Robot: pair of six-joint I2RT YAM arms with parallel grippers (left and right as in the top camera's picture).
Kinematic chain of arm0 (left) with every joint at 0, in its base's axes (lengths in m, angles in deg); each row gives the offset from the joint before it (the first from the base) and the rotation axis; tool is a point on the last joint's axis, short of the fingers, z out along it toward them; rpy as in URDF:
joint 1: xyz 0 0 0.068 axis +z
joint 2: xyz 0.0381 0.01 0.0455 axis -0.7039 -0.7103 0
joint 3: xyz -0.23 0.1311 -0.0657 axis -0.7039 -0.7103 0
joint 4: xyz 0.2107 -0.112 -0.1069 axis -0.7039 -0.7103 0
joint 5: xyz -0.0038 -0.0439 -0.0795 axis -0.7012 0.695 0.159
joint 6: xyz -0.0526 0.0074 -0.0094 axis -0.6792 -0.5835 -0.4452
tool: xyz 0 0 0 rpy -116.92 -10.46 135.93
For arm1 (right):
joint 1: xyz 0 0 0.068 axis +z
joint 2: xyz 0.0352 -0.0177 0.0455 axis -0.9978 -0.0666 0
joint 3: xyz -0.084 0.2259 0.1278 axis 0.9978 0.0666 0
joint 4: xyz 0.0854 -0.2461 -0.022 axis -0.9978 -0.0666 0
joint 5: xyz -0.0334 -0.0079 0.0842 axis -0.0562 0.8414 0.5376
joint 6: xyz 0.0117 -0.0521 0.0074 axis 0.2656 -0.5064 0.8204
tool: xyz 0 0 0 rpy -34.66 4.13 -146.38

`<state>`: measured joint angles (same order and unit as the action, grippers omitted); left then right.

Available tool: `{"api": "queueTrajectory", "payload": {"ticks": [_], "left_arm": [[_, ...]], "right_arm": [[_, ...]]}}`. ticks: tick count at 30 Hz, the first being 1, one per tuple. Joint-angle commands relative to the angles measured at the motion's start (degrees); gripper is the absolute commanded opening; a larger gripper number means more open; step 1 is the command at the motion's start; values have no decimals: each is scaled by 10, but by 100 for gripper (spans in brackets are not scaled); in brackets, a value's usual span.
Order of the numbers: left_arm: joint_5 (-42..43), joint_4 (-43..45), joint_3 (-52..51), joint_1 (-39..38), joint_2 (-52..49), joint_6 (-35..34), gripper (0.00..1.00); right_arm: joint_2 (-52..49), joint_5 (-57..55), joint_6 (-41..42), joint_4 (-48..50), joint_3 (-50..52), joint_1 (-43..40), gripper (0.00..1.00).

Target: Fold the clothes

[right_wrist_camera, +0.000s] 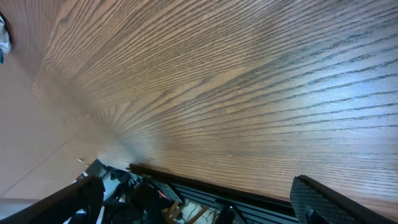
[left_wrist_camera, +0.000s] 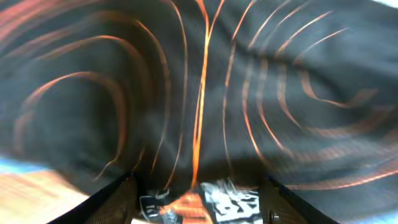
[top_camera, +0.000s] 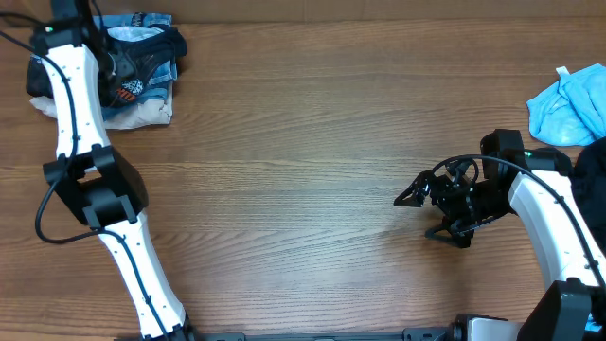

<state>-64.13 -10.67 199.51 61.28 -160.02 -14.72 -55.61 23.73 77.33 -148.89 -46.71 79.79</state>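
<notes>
Two hands are on my feeds, and only the left one is at the clothes. The pile of clothes point(top_camera: 142, 66) sits at the worktop's point(top_camera: 303, 142) far left corner, with the left arm reaching up over it. From overhead I see a black jersey point(top_camera: 156, 47) on top, a blue denim piece point(top_camera: 144, 21) behind it and a pale beige piece point(top_camera: 147, 114) at the near edge.

In the left wrist view, the left hand point(left_wrist_camera: 198, 182) is right up against the jersey, and black cloth with thin orange-tan contour lines fills nearly the whole view. Its fingers point(left_wrist_camera: 118, 199) stand apart at the bottom corners, and a patch of white lettering point(left_wrist_camera: 233, 205) shows between them. I cannot tell whether either finger is touching the cloth.

The right hand point(top_camera: 415, 216) hangs over bare worktop well apart from the pile, on the right side. Its fingers are spread wide with nothing between them.

A light blue cloth point(top_camera: 568, 104) lies at the far right corner, cut off by the frame. Just below it a dark shape point(top_camera: 595, 161) at the edge is too cropped to name. The left wrist view is smeared, so the lettering is unreadable. From overhead the left arm hides the left hand.
</notes>
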Motion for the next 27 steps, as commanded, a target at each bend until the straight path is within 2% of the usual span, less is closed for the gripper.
{"api": "queueTrajectory", "payload": {"ticks": [1,6,10,12,16,22,27], "left_arm": [[34,15,-18,-1,-57,-19,65],[35,16,-15,-1,-64,-30,55],[45,13,7,-1,-37,-32,54],[69,14,11,-1,-14,-31,56],[81,16,17,-1,31,-31,71],[28,79,17,3,60,-31,69],[-59,167,15,15,46,-29,39]], "right_arm": [[13,7,-15,-3,-14,-2,100],[13,7,-26,-12,-14,-2,100],[13,5,-26,-12,-14,-2,100],[13,5,-26,-12,-14,-2,100],[13,5,-26,-12,-14,-2,100],[13,5,-26,-11,-14,-2,100],[13,5,-26,-12,-14,-2,100]]}}
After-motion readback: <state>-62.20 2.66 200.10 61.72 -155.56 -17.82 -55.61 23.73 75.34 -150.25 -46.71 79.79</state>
